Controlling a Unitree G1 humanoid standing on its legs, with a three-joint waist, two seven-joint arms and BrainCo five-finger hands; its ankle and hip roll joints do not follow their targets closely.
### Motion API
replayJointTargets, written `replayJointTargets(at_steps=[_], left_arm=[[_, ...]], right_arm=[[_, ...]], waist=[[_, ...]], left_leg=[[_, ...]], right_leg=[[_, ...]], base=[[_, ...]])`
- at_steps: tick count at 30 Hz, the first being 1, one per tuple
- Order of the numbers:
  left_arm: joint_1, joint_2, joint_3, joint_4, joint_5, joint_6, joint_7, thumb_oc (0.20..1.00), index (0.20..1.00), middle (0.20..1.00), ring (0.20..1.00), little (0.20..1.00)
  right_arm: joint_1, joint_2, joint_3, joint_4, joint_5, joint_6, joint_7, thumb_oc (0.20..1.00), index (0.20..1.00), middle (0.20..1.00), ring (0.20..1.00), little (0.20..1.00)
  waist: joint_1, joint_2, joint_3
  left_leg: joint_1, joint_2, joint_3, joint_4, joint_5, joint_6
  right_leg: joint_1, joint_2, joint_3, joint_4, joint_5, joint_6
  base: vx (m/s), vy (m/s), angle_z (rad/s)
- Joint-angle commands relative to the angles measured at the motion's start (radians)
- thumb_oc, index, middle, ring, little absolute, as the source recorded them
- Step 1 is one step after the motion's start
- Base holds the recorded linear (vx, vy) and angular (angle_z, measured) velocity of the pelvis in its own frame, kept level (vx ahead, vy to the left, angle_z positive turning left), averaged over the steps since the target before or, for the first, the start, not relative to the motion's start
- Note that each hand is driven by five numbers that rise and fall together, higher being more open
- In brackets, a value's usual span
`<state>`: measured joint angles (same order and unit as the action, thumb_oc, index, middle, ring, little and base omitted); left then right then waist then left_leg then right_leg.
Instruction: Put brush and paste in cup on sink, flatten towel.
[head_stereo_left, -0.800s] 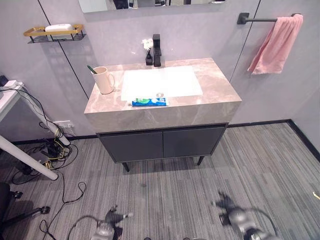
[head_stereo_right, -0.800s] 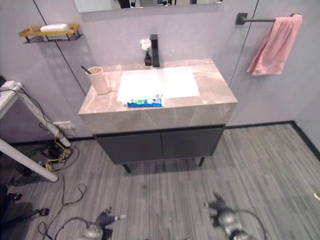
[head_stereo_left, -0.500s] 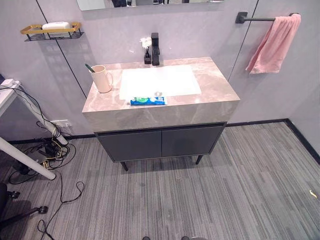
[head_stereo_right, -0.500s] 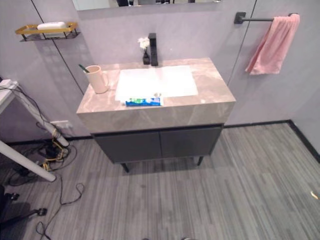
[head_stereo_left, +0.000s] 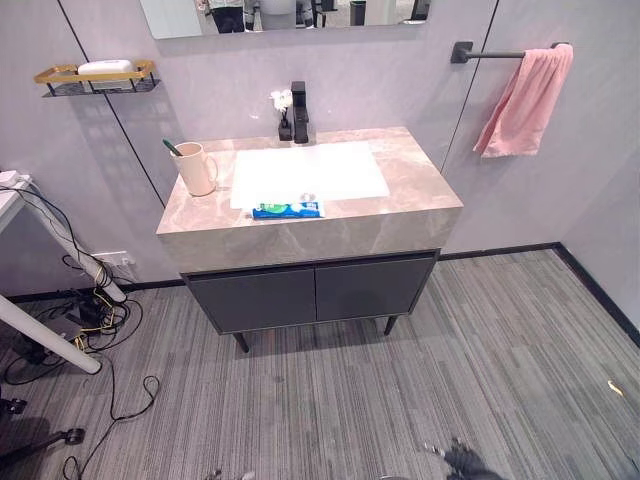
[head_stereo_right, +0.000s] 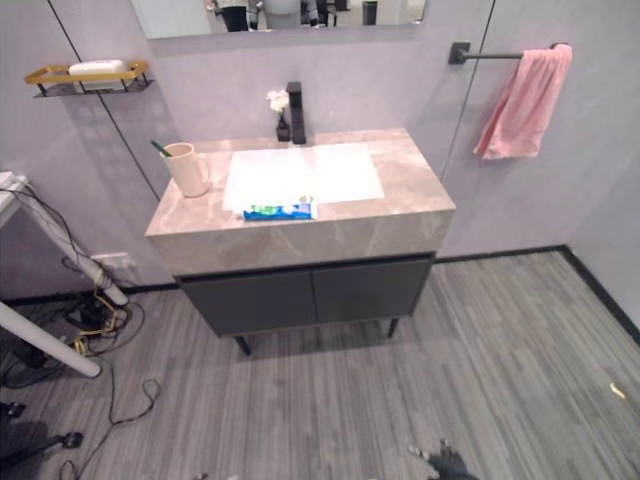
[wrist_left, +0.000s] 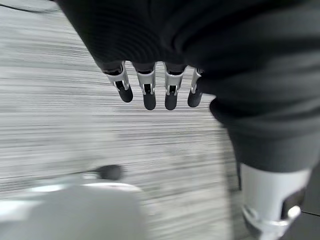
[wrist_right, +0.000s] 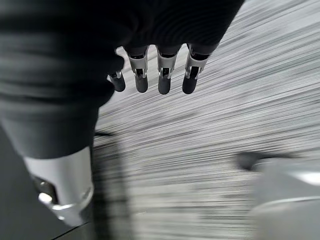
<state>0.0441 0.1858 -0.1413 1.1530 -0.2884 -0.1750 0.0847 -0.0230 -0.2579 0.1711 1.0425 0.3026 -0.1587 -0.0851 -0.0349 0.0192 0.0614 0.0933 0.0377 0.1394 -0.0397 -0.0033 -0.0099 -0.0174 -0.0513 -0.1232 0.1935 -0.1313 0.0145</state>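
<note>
Both of my hands hang low over the grey plank floor (head_stereo_left: 420, 400), well short of the work. My left hand (wrist_left: 165, 55) shows its fingers (wrist_left: 146, 92) straight and relaxed, pointing down, with nothing between them. My right hand (wrist_right: 165, 30) is the same: fingers (wrist_right: 162, 82) extended, empty. In my judgement this is a resting pose; neither arm is raised toward anything.

The task's things all sit ahead of me. The paste (head_stereo_left: 288, 210), a blue and green tube, lies flat on the front rim of the marble table (head_stereo_left: 400, 205), just before the white basin (head_stereo_left: 308, 172), its long side along the edge. It is not in the cup. The cup (head_stereo_left: 195, 168), beige with a handle, stands upright at the table's left end, well apart from the tube. A green brush (head_stereo_left: 171, 147) leans out of its mouth, so I judge that part of the task done.

The towel (head_stereo_left: 522, 102), pink, hangs bunched and slanted at the far end of the black bar (head_stereo_left: 490, 54) on the right wall; it is gathered rather than spread, so the flattening is not done.

Other fixtures: a black tap (head_stereo_left: 299, 99) behind the basin, a small flower (head_stereo_left: 281, 99) just beside it, and a gold-edged shelf (head_stereo_left: 95, 78) on the left wall.

I judge the tube to be the next item, and both arms must rise to table height first.
</note>
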Motion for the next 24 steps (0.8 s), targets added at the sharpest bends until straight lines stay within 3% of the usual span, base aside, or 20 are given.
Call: replayJointTargets(at_steps=[1,7,8,13,24], left_arm=[[-0.078,0.052,-0.005,-0.022,-0.06,-0.079,0.027,1.0,1.0,1.0,1.0,1.0],[-0.09,0.052,-0.005,-0.128,-0.119,-0.088,0.033,1.0,1.0,1.0,1.0,1.0],[-0.077,0.057,-0.02,-0.251,-0.126,-0.108,0.044,1.0,1.0,1.0,1.0,1.0],[-0.07,0.072,-0.033,-0.35,-0.114,-0.113,0.046,1.0,1.0,1.0,1.0,1.0],[-0.1,0.057,-0.038,-0.271,-0.148,-0.096,0.049,1.0,1.0,1.0,1.0,1.0]], right_arm=[[-0.077,-0.026,0.047,0.017,0.01,-0.061,-0.001,1.0,1.0,1.0,1.0,1.0],[-0.085,-0.033,0.056,-0.036,0.003,-0.056,-0.007,1.0,1.0,1.0,1.0,1.0],[-0.069,-0.033,0.04,-0.099,0.02,-0.066,-0.022,1.0,1.0,1.0,1.0,1.0],[-0.044,-0.038,0.022,-0.165,0.015,-0.075,-0.039,1.0,1.0,1.0,1.0,1.0],[-0.038,-0.051,0.04,-0.156,-0.024,-0.063,-0.056,1.0,1.0,1.0,1.0,1.0]], waist=[[0.002,-0.059,0.024],[0.005,-0.061,0.033],[0.002,-0.057,0.061],[-0.006,-0.061,0.13],[-0.021,-0.048,0.124]], left_leg=[[0.071,0.016,0.002,-0.048,-0.025,-0.05],[0.075,0.017,-0.009,-0.048,-0.024,-0.046],[0.069,0.023,-0.013,-0.039,-0.021,-0.039],[-0.025,0.022,-0.033,0.08,-0.044,-0.029],[-0.039,0.06,-0.029,0.058,-0.011,-0.059]], right_leg=[[0.126,-0.122,-0.024,-0.281,0.225,0.132],[0.135,-0.123,-0.036,-0.269,0.221,0.129],[0.092,-0.124,-0.028,-0.183,0.191,0.122],[-0.016,-0.13,-0.011,-0.035,0.142,0.118],[-0.02,-0.098,-0.023,-0.053,0.136,0.098]], base=[[-0.02,-0.011,-0.06],[-0.02,-0.008,0.03],[-0.12,0.003,0.14],[-0.13,-0.001,0.07],[0.02,-0.073,0.01]])
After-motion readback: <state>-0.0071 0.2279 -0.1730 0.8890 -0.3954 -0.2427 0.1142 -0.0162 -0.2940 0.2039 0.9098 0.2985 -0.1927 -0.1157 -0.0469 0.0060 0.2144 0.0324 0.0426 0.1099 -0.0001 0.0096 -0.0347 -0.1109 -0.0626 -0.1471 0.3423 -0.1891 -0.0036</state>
